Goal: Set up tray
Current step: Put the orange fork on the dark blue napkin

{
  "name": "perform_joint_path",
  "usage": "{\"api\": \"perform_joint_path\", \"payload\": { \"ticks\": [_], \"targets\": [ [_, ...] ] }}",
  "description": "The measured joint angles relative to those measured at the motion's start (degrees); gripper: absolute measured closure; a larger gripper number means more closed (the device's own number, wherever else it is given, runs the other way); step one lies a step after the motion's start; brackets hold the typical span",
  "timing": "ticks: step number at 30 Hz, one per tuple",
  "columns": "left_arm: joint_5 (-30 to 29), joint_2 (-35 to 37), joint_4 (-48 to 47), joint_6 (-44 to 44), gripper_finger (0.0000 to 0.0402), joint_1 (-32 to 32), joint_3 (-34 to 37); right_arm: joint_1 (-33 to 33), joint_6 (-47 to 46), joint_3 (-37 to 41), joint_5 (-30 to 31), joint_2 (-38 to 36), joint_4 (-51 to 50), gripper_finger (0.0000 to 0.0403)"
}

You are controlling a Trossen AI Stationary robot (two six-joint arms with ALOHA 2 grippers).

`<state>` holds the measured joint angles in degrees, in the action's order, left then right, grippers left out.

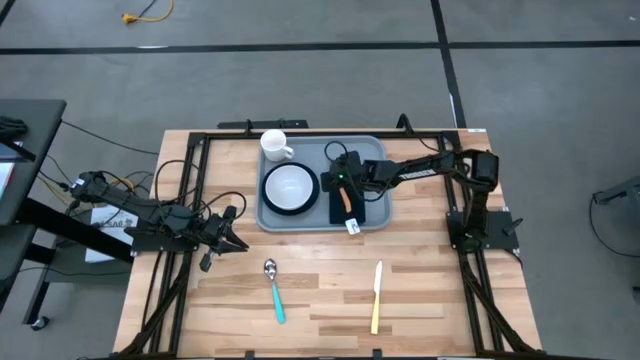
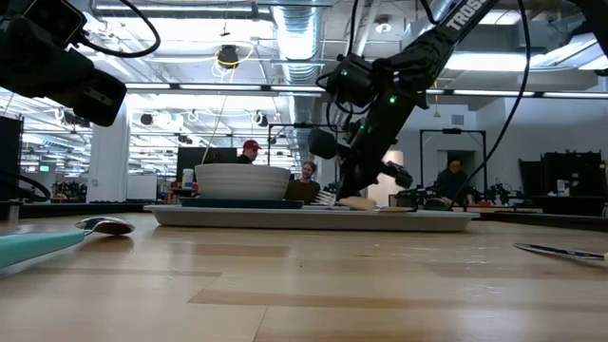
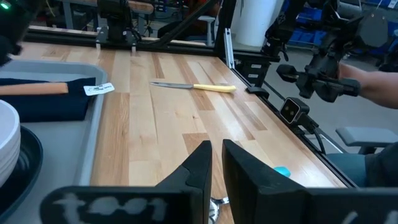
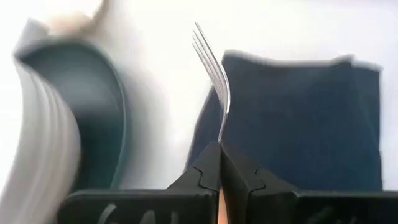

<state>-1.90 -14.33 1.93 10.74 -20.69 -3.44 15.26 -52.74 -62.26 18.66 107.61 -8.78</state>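
The light grey-blue tray (image 1: 372,150) sits on the table's far half. It carries a white cup (image 1: 275,145), a white bowl (image 1: 290,185) on a dark teal plate (image 4: 93,106), and a navy napkin (image 1: 362,208). A fork with an orange handle (image 1: 348,204) is held just above the napkin's left part. My right gripper (image 1: 343,181) is over the tray and shut on the fork. My left gripper (image 1: 233,232) waits above the table left of the tray, its fingers (image 3: 202,165) close together with nothing between them. My right gripper pinches the fork's metal neck (image 4: 219,132) between its two fingers, just past the orange handle. The fingers slant down from above and from the table's right. The tines (image 4: 208,50) point ahead toward the far edge, and the orange handle (image 3: 34,89) is about level just above the napkin.
On the near half of the table lie a spoon with a teal handle (image 1: 274,290) and a knife with a yellow handle (image 1: 377,296). A white tag (image 1: 353,227) sticks out at the napkin's near edge. Black frame rails run along both table sides. People are in the room behind.
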Motion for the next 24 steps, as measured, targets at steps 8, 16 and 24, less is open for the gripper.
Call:
{"api": "perform_joint_path", "payload": {
  "ticks": [8,16,24],
  "targets": [
    [-0.1,0.0,-0.1,-0.3,0.0377,0.0,0.0,-1.1,-7.8,-0.1,3.3,-1.2,-4.5,0.0403],
    [-0.3,0.0,-0.1,-0.3,0.0377,0.0,0.0,-2.9,-16.9,0.0,7.3,-1.2,-11.3,0.0403],
    [-0.3,0.0,-0.1,-0.1,0.0377,0.0,0.0,-3.2,-19.3,-0.1,6.9,-1.5,-8.9,0.0403]
  ]
}}
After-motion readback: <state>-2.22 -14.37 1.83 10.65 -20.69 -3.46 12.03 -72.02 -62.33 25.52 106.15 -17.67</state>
